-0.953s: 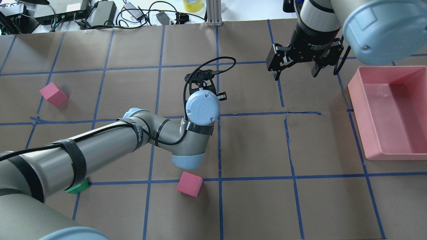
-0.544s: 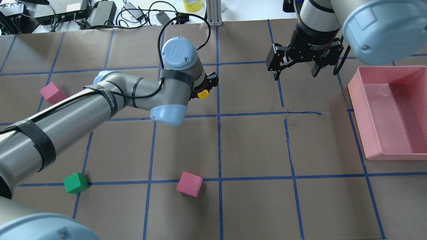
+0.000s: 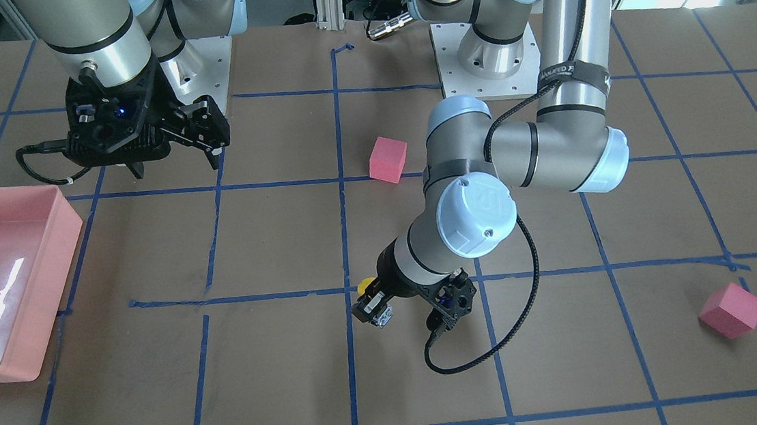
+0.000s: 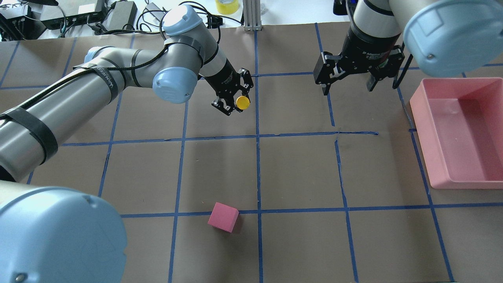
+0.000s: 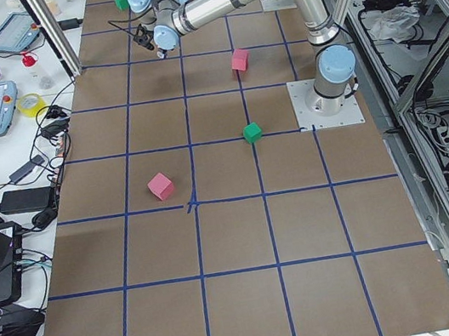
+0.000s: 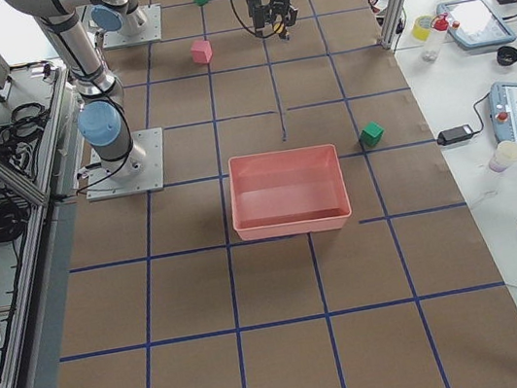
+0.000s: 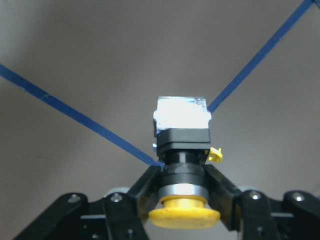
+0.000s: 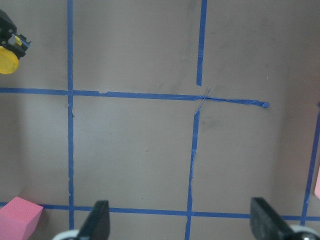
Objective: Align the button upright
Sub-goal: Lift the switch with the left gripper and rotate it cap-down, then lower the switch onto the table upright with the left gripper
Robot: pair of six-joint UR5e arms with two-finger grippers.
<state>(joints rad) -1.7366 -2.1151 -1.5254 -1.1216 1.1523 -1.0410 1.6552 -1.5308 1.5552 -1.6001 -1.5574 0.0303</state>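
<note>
Where the overhead view gives only the yellow cap of the button (image 4: pixel 243 102), the left wrist view gives the whole of it. The cap is nearest the lens. The metal ring and black body are pinched between the fingers of the left gripper (image 7: pixel 182 171), and the white base block points away toward the table (image 7: pixel 75 60). Jaws are clamped on the body. The button is tilted, not upright: the front view has the cap on the robot's side and the base lower, toward the operators. Whether the base touches the paper, cannot tell. It sits at the far middle of the table, just beside the central tape line (image 4: pixel 256 110), on that line's left in the overhead view.

The right gripper (image 4: pixel 348 91) hangs well apart from the button, near the tray (image 4: pixel 426 137). Its fingers are spread wide with nothing between them. Its own wrist view confirms this and also catches the yellow cap at its top left corner.

Counts:
- Button: one.
- Tray: one, pink.
- Pink cubes: two. The overhead view shows a single pink cube (image 4: pixel 223 217); the front view adds a second pink cube (image 3: pixel 732 309) out on the robot's left.
- Green cubes: two, both in the left side view. One green cube (image 5: pixel 252 132) is near the left arm's base, another green cube (image 5: pixel 121 2) at the far end beside the tray.
- Arms: two, one gripper each.
</note>
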